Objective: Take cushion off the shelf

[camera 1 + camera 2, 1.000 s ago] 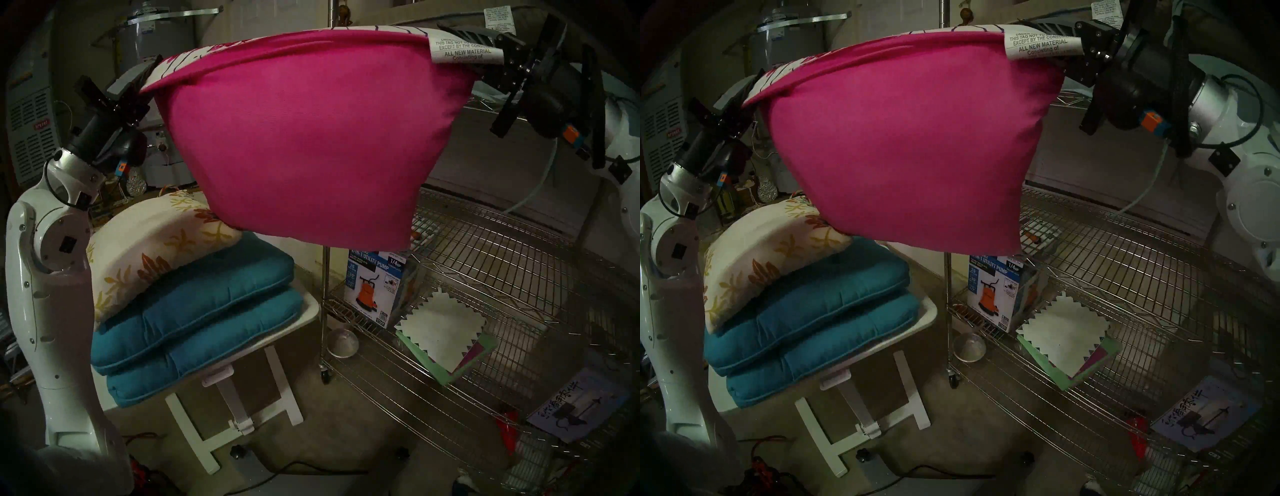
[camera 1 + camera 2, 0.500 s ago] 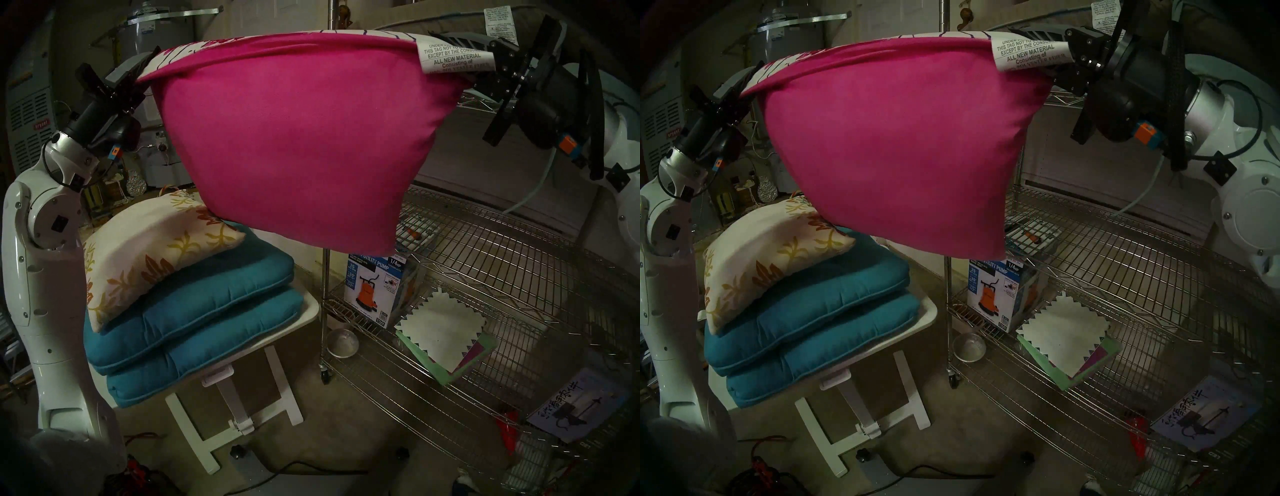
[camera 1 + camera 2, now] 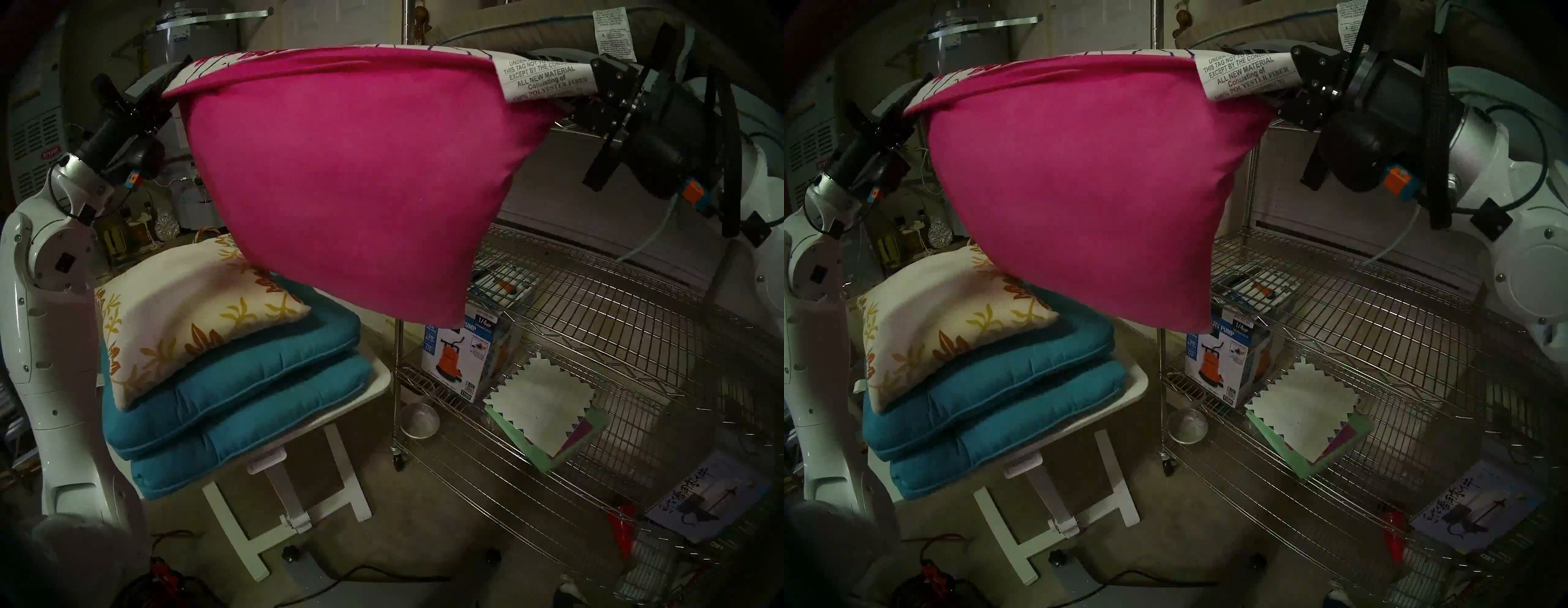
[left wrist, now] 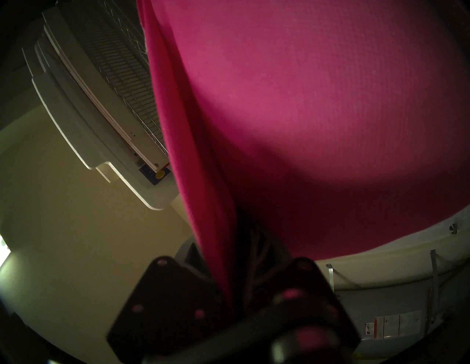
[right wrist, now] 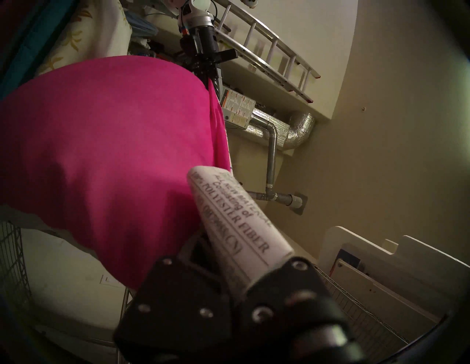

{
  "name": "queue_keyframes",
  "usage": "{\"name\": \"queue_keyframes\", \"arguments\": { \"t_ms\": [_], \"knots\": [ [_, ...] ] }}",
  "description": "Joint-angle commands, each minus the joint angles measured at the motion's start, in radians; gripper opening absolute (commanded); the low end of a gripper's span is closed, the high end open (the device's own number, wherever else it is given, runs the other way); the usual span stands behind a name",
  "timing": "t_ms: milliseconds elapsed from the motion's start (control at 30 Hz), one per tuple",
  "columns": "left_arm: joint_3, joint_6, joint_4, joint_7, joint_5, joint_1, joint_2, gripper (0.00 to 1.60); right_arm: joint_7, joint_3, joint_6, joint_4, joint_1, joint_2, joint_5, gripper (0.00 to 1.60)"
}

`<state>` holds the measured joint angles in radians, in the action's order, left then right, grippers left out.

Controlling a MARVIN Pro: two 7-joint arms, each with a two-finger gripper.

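Observation:
A magenta cushion [image 3: 348,178] [image 3: 1081,187] with a white patterned top face hangs in the air, stretched between both arms. My left gripper [image 3: 163,91] [image 3: 909,108] is shut on its left top corner [image 4: 223,254]. My right gripper [image 3: 568,91] [image 3: 1276,87] is shut on its right top corner, beside a white care tag [image 3: 545,80] [image 5: 236,216]. The cushion [image 5: 101,152] hangs between the chrome wire shelf [image 3: 615,322] [image 3: 1378,314] on the right and a pile of cushions on the left. Its lower edge overlaps the cream cushion in the head views.
A cream leaf-print cushion [image 3: 186,314] lies on two teal cushions [image 3: 254,382] on a white folding table [image 3: 377,382]. On the shelf tiers sit a pump box [image 3: 462,356], paper sheets [image 3: 543,412] and a booklet [image 3: 704,496]. A metal bowl [image 3: 420,420] stands on the bottom tier.
Both arms have carried the cushion leftward, away from the shelf and further over the pile of cushions. More of the wire tier shows on the right.

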<state>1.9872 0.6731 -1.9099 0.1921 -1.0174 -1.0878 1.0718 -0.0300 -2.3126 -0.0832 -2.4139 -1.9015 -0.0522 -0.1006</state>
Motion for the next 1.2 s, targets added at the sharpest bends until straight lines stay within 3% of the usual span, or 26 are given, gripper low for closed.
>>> {"name": "queue_keyframes", "arguments": {
  "t_ms": [0, 533, 700, 733, 867, 900, 1067, 1167],
  "knots": [
    [0.117, -0.072, 0.106, 0.015, -0.015, 0.049, -0.029, 0.0, -0.02, -0.017, 0.034, 0.059, 0.02, -0.049, 0.0, 0.0],
    [0.152, -0.014, 0.161, 0.032, -0.012, 0.085, -0.045, 0.0, -0.008, -0.009, 0.021, 0.026, 0.015, -0.048, -0.002, 0.0],
    [0.171, 0.003, 0.222, 0.039, -0.015, 0.104, -0.058, 0.0, -0.006, -0.008, 0.02, 0.022, 0.015, -0.048, -0.003, 0.0],
    [0.174, 0.0, 0.198, 0.045, -0.016, 0.096, -0.055, 0.0, -0.005, -0.008, 0.02, 0.021, 0.015, -0.048, -0.003, 0.0],
    [0.18, 0.019, 0.284, 0.046, -0.017, 0.133, -0.077, 0.0, -0.005, -0.01, 0.02, 0.019, 0.017, -0.048, -0.004, 0.0],
    [0.184, 0.015, 0.258, 0.053, -0.018, 0.125, -0.072, 0.0, -0.005, -0.01, 0.02, 0.018, 0.018, -0.048, -0.004, 0.0],
    [0.19, 0.019, 0.325, 0.064, -0.024, 0.161, -0.092, 0.0, -0.005, -0.01, 0.024, 0.015, 0.02, -0.048, -0.004, 0.0],
    [0.192, 0.01, 0.404, 0.075, -0.036, 0.204, -0.113, 0.0, -0.009, -0.008, 0.035, 0.02, 0.021, -0.048, -0.005, 0.0]
  ]
}}
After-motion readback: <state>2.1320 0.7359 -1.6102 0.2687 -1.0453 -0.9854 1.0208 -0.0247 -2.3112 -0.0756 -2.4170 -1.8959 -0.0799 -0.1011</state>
